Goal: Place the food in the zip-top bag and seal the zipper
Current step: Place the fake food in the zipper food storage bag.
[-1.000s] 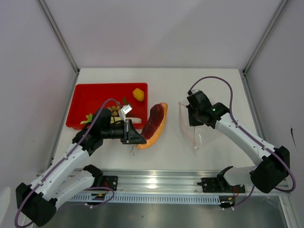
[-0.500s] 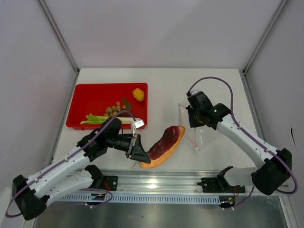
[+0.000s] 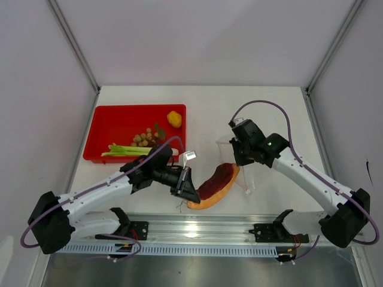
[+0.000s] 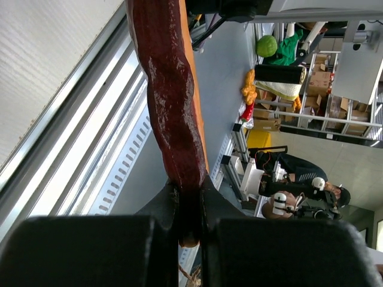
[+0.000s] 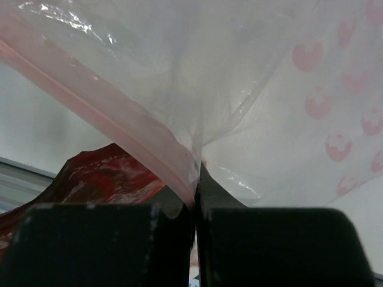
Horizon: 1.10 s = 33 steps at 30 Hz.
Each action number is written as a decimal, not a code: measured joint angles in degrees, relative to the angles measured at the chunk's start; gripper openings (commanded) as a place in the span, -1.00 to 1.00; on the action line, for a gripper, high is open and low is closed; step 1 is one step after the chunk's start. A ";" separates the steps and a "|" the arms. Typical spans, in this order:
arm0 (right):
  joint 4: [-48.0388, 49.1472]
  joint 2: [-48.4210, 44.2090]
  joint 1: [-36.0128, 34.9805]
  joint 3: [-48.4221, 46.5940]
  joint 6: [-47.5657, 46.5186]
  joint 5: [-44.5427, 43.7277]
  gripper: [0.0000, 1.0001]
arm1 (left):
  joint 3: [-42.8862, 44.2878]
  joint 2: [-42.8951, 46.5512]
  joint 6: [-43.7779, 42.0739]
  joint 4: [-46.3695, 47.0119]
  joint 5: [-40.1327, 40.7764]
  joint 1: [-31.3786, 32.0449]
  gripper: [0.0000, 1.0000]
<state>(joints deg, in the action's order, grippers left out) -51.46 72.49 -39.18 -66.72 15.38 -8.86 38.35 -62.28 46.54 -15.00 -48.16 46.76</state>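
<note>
Two grips: left claw [image 4: 189, 206] pinches sweet potato [image 4: 170, 107]; right claw [image 5: 195, 197] clamps zip-top bag [image 5: 257, 107] (at zipper [image 5: 114, 119]).

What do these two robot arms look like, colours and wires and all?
The left arm and right arm are white sections joined by black joints, each trailed by a looping purple cable. The left tool and right tool are black and two-fingered. A small green light shows on the right arm.

In tray [image 3: 108, 122] at left: stalks [image 3: 125, 149], berries [image 3: 142, 137], fruit [image 3: 174, 119]; sweet potato [image 3: 215, 182] btwn it & bag [image 3: 245, 174], right.
</note>
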 measured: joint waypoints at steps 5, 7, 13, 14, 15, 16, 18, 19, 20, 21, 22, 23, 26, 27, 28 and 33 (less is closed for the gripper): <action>-0.22 -0.46 -0.48 0.07 0.00 0.39 -1.00 | 1.14 -2.43 2.16 3.50 -0.33 0.11 -0.99; -0.24 -0.52 -0.50 0.20 0.00 0.50 -1.00 | 1.46 -3.69 3.45 5.53 -0.90 0.13 -0.99; -0.33 -0.52 -0.66 0.26 0.02 1.20 -1.00 | 3.58 -7.28 5.16 8.59 -2.32 0.22 -0.99; -0.42 -0.52 -0.74 0.26 0.04 1.20 -1.00 | 3.78 -7.58 5.53 9.14 -2.67 0.28 -0.99; -0.63 -0.52 -0.81 0.26 0.07 1.18 -1.00 | 3.78 -7.61 5.55 9.66 -3.02 0.37 -0.99; -0.74 -0.52 -0.85 0.26 0.09 1.18 -1.00 | 3.76 -7.56 5.64 10.25 -3.54 0.48 -0.99; -0.96 -0.52 -0.85 0.26 0.15 1.18 -1.00 | 3.76 -7.54 5.75 11.85 -5.01 0.66 -0.99; -1.01 -0.52 -0.85 0.26 0.20 1.18 -1.00 | 3.65 -7.34 5.75 12.90 -5.73 0.70 -0.99; -1.01 -0.52 -0.85 0.26 0.22 1.20 -1.00 | 3.56 -7.10 5.73 13.55 -6.16 0.74 -0.99; -0.98 -0.55 -0.85 0.26 0.26 1.20 -1.00 | 3.37 -6.71 5.70 14.32 -6.51 0.74 -0.99; -0.98 -0.55 -0.87 0.26 0.37 1.25 -1.00 | 3.13 -6.23 5.70 15.08 -6.82 0.74 -0.99; -0.96 -0.55 -0.90 0.26 0.46 1.31 -1.00 | 2.78 -5.79 5.81 16.44 -7.28 0.74 -0.99; -0.96 -0.55 -0.94 0.26 0.76 1.90 -1.00 | 1.01 -4.83 6.25 21.99 -7.61 1.42 -0.99; -0.96 -0.55 -0.98 0.26 0.90 2.21 -1.00 | 0.33 -4.74 6.43 23.98 -7.58 1.81 -0.99; -0.96 -0.55 -0.98 0.26 1.07 2.47 -1.00 | -0.17 -4.74 6.45 25.35 -7.61 2.19 -0.99; -0.96 -0.57 -0.98 0.26 1.31 3.39 -1.00 | -2.32 -8.46 6.69 34.86 -8.46 3.50 -0.99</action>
<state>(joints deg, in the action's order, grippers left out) -52.42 71.92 -40.16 -66.46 16.69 -5.48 36.03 -70.74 53.23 19.86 -56.62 50.26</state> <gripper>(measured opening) 0.003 0.077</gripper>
